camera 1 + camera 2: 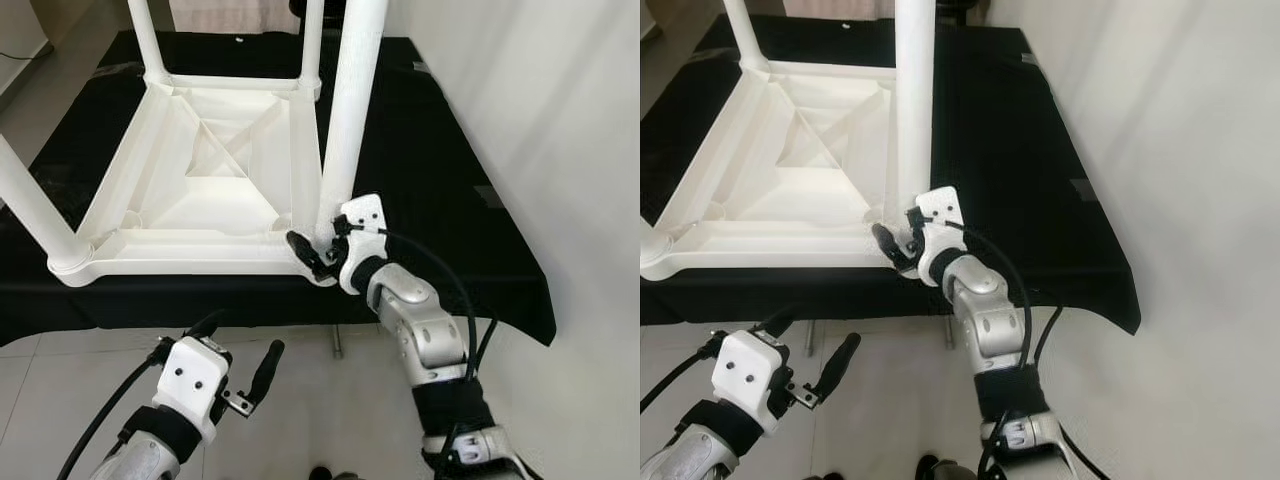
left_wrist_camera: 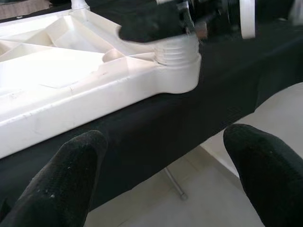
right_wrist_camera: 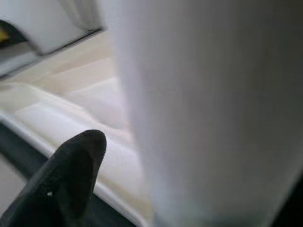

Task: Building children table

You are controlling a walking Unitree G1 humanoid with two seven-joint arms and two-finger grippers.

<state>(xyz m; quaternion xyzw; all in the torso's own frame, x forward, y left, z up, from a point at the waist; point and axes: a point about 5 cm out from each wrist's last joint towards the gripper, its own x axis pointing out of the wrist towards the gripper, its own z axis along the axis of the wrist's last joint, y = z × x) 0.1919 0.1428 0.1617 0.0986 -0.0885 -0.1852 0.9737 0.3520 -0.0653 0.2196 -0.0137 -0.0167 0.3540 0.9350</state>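
An upturned table top lay on the cloth-covered surface across the upper half of the frame, its legs standing up from the corners. The right gripper sat at the base of the near right leg, centre frame. The left gripper hung at lower left, above the floor.

Looks like a plain room in a home, used as an assembly spot. Pale tiled floor, bare white wall on the right. A low bench under a black cloth serves as work surface; a thin metal leg shows beneath it. On it, a white plastic kids' table lies upside down, legs up. No kitchen or shop fittings visible, nothing industrial.
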